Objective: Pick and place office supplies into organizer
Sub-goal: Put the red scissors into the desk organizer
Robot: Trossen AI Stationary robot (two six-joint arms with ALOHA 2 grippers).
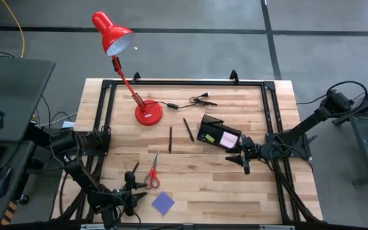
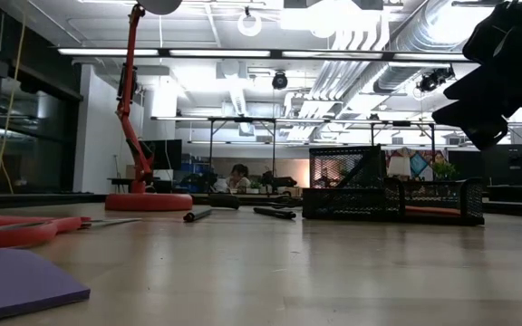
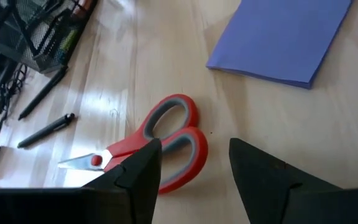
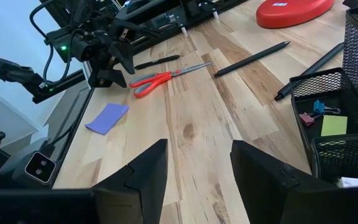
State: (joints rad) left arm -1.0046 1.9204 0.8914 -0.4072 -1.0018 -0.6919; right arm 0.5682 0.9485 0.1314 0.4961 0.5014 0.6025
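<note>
Left gripper (image 3: 194,165) hangs with its fingers spread and nothing between them, low over the table's near-left part, just beside the red handles of the scissors (image 1: 153,172). These lie flat, their long axis running near to far, blades pointing away toward the lamp base (image 1: 149,114). Close by on the near side lies the blue-purple note pad (image 1: 163,202). Farther right, the right gripper (image 1: 245,162) hovers parted and empty beside the organizer (image 1: 217,134).

We see red-handled scissors (image 1: 153,174) lying flat beside a blue-purple note pad (image 1: 163,202); two dark pens (image 1: 188,129) lie near the black mesh organizer (image 1: 217,133), seemingly holding a pink pad.
</note>
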